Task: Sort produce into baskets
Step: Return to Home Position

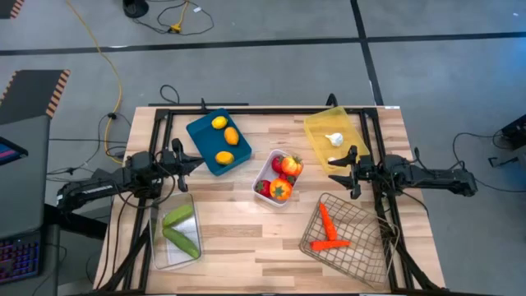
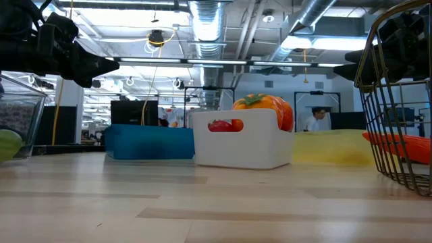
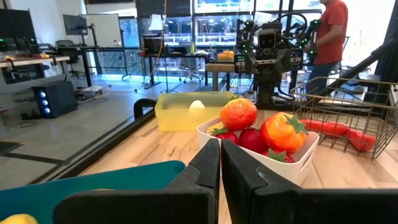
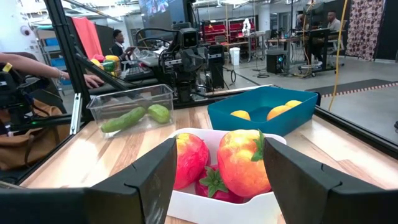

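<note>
Returning the arms to rest looks like the step in hand, since every piece seen lies in a basket. Left gripper (image 1: 191, 162): clenched on nothing, above the worktop (image 1: 246, 238) between clear bin and teal tray. Clear bin (image 1: 168, 256), front left: two cucumbers (image 1: 181, 230). Teal tray (image 1: 205, 140): three citrus (image 1: 231, 135). White tray (image 2: 236, 148), centre: tomatoes (image 1: 289, 164) and red berries, heaped. Yellow tray (image 1: 320, 127): two garlics (image 1: 334, 139). Right gripper (image 1: 339, 170): released, empty, just beside the yellow tray, facing the white tray. Wire basket (image 1: 357, 247), front right: carrots (image 1: 329, 226). The next move probably calls for no grasp: draw each arm back clear of the trays, the right one minding the wire basket's rim.
</note>
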### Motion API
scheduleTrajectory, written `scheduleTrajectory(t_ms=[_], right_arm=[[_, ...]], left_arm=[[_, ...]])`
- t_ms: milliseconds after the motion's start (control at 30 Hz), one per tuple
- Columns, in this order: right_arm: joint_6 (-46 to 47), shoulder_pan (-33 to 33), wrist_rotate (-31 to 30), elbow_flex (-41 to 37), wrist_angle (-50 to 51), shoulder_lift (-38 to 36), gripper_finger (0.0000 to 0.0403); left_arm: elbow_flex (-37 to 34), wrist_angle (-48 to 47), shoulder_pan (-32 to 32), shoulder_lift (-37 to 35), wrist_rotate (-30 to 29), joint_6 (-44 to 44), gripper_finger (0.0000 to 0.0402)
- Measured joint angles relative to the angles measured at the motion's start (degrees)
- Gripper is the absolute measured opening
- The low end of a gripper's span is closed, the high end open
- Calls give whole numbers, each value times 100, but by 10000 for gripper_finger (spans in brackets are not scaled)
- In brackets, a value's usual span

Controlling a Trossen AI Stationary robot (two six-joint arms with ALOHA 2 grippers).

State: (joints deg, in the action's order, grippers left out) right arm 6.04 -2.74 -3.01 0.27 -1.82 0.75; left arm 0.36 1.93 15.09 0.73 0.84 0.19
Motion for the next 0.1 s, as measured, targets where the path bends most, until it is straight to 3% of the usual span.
scheduleTrajectory(t_ms=[100], right_arm=[[0, 2, 0, 0, 0, -2, 265]], left_arm=[[0, 0, 0, 0, 2, 0, 0]])
